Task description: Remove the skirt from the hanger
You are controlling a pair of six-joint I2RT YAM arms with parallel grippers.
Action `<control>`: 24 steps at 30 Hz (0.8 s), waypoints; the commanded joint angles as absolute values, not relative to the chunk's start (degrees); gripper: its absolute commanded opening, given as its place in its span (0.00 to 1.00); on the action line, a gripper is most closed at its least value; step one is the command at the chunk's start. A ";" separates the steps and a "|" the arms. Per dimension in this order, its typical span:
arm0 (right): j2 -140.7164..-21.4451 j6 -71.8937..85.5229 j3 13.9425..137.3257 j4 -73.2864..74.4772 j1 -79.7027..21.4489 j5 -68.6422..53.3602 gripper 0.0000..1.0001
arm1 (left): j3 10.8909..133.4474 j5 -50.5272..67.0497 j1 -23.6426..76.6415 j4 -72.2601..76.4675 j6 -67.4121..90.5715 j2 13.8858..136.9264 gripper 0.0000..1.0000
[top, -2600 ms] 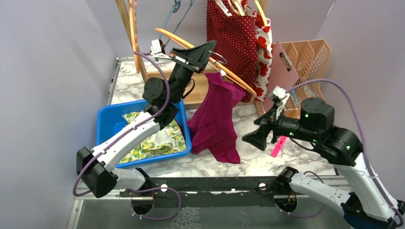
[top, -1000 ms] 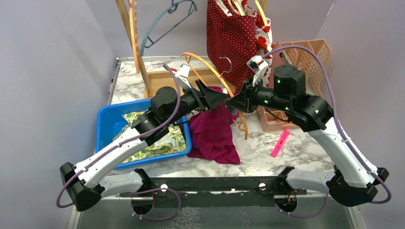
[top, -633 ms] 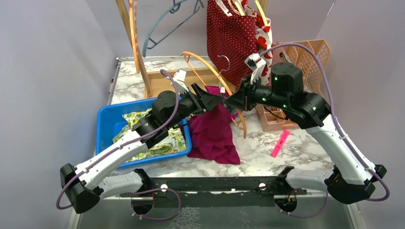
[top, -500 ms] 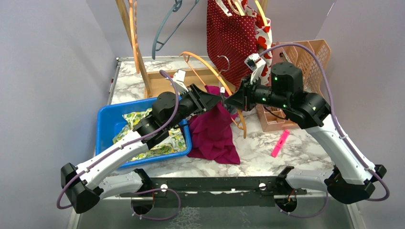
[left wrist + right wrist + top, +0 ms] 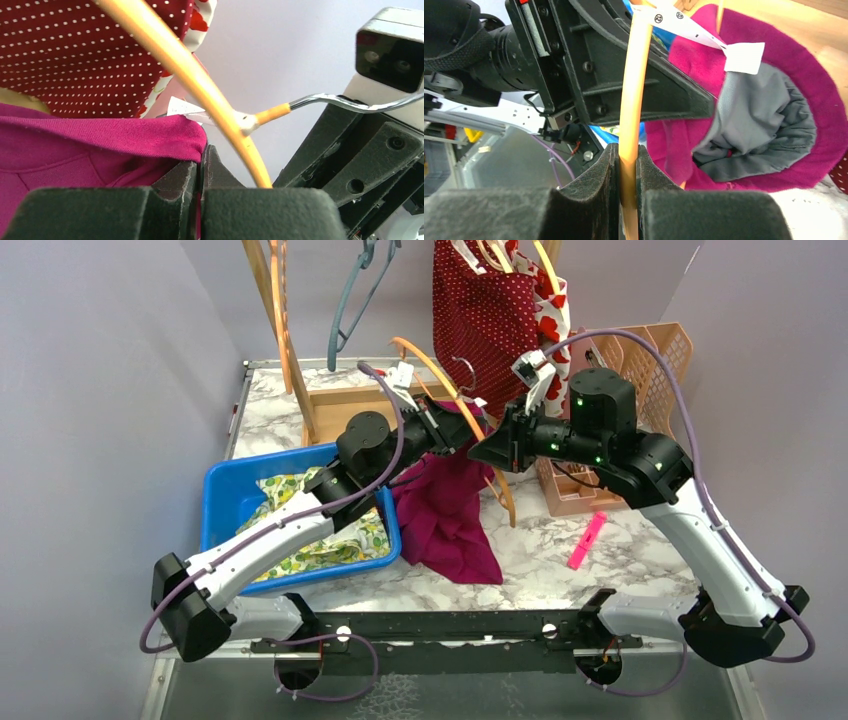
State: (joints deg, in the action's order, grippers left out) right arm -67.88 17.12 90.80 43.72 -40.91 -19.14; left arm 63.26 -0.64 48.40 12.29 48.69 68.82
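Just now your left hand (image 5: 201, 156) has clenched onto the waistband of the skirt (image 5: 450, 520) while your right hand (image 5: 627, 156) grips the hanger (image 5: 634, 80); expect light, limp cloth, so pull from that edge.

A: What sort of setting was it?
B: A robot lab cell. Plain grey panels (image 5: 100, 390) enclosed a marble-pattern table (image 5: 560, 585), and a black mounting rail (image 5: 450, 624) ran along its near edge.
A: Any props?
B: A wooden garment rack (image 5: 335, 400) and a blue bin (image 5: 222, 485) of clothes.
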 commanded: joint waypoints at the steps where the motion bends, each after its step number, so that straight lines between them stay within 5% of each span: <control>1: -67.89 23.21 90.57 41.74 -41.40 -25.29 0.01 | 67.72 5.24 48.35 22.67 47.74 69.83 0.00; 7: -65.26 26.83 86.37 39.37 -41.40 -15.39 0.01 | 59.87 1.15 48.34 23.91 52.26 64.44 0.00; 14: -65.27 29.72 84.98 35.90 -41.40 -9.10 0.01 | 60.29 -6.96 48.37 6.37 56.85 59.24 0.61; 19: -66.23 28.06 83.31 33.28 -41.40 -9.83 0.01 | 64.73 -6.60 48.41 -1.78 56.50 57.76 0.63; 24: -66.57 28.65 81.87 30.55 -41.40 -11.48 0.01 | 68.30 -3.87 48.37 0.20 57.83 60.82 0.43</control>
State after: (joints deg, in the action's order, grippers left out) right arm -66.76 28.47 82.61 37.06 -41.19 -11.42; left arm 64.38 -4.93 48.18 -0.62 56.25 59.11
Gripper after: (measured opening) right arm 0.141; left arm 0.509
